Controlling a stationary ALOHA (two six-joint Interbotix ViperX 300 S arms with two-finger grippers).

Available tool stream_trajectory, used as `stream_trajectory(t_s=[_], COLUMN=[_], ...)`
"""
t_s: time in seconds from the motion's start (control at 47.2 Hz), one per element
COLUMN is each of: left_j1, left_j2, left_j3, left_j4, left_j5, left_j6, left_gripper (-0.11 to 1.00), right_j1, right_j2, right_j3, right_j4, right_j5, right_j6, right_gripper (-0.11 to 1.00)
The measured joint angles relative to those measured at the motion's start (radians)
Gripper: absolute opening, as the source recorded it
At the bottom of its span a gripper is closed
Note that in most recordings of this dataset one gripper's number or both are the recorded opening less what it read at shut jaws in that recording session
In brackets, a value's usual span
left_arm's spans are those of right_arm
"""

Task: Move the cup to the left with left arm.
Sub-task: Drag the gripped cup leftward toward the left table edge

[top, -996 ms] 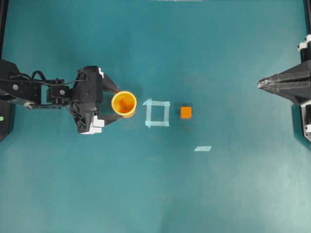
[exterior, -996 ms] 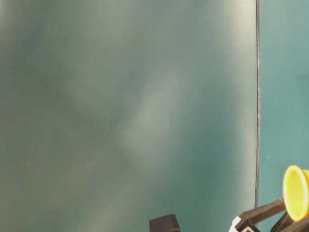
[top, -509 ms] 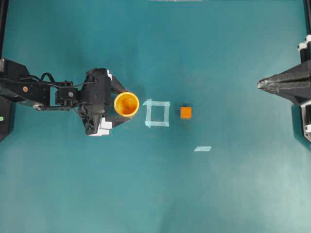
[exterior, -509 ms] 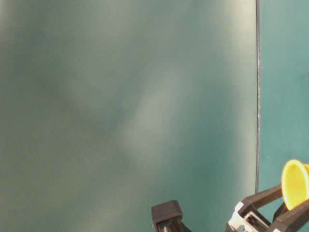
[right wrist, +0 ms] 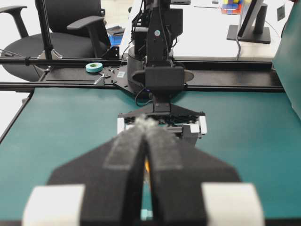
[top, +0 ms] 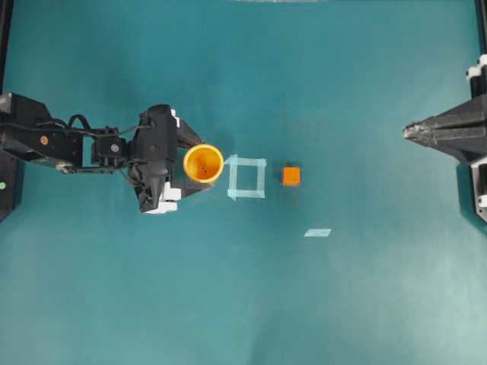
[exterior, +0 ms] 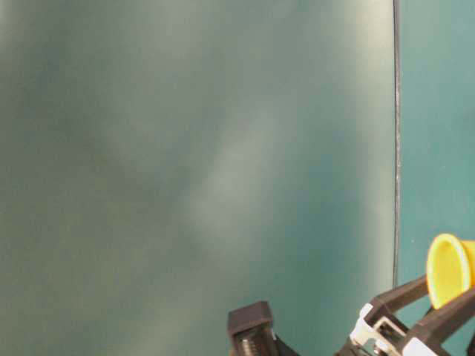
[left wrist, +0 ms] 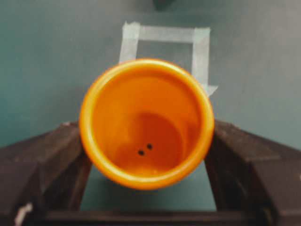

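The cup [top: 204,163] stands left of centre, just left of the tape square [top: 246,177], between the left gripper [top: 199,165]'s spread jaws; contact looks close but unclear. Best squeeze gently, level, below the rim. The right gripper [right wrist: 146,141] is pressed together.

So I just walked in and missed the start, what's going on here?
The left arm's claw sits around the orange cup, one finger on each side, just left of a taped square. Whether it is gripping yet is unclear. A small orange cube sits right of the square. The right claw is parked shut at the table's far edge.
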Motion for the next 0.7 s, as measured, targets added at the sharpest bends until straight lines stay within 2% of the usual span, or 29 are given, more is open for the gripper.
stream_trajectory(t_s=[0.36,0.699], left_j1=[-0.002,-0.017], left_j2=[-0.107,-0.176], left_j3=[0.008,0.087], left_j4=[0.0,0.0], left_j5=[0.132,0.114], left_j6=[-0.029,-0.025], left_gripper=[0.71,0.71], right_j1=[0.0,0.0], right_j2=[0.002,0.002], right_j3=[0.002,-0.002], right_j4=[-0.002,0.0], right_j5=[-0.002,0.0], right_j6=[0.0,0.0], right_gripper=[0.0,0.0])
